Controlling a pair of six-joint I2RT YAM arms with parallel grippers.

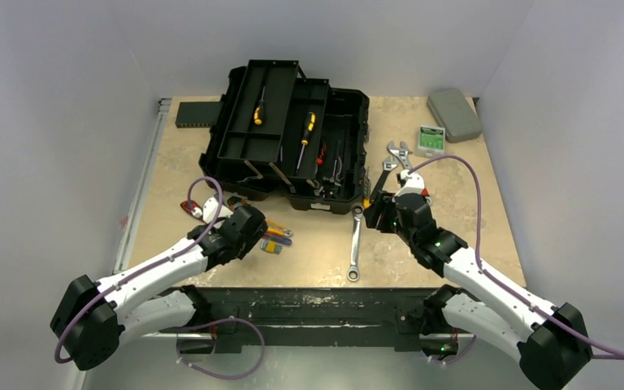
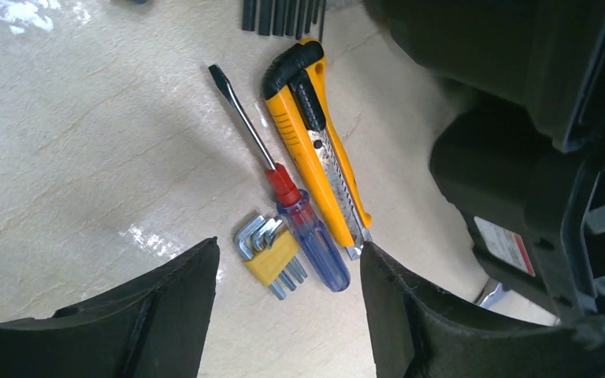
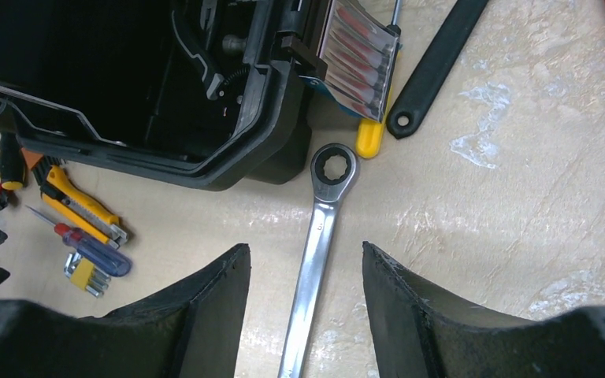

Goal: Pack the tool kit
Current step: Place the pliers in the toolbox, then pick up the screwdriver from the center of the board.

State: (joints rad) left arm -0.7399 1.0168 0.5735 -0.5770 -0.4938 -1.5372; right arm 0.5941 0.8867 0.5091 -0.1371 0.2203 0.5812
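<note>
The tool kit's black toolbox (image 1: 292, 138) stands open at the back middle, with screwdrivers in its trays. My left gripper (image 2: 287, 248) hovers open above a yellow hex key set (image 2: 272, 260), a blue-handled screwdriver (image 2: 303, 228) and a yellow utility knife (image 2: 315, 142), touching none of them. My right gripper (image 3: 303, 248) is open, and a silver ratchet wrench (image 3: 323, 213) lies on the table between its fingers, apart from both. From above, the left gripper (image 1: 262, 231) and right gripper (image 1: 374, 221) sit just in front of the toolbox.
An adjustable wrench (image 1: 398, 154) and a yellow-handled screwdriver (image 3: 370, 134) lie right of the toolbox. Red-handled pliers (image 1: 188, 207) lie at the left. A flat grey case (image 1: 453, 114), a small box (image 1: 431, 140) and a flat black box (image 1: 197, 114) sit at the back.
</note>
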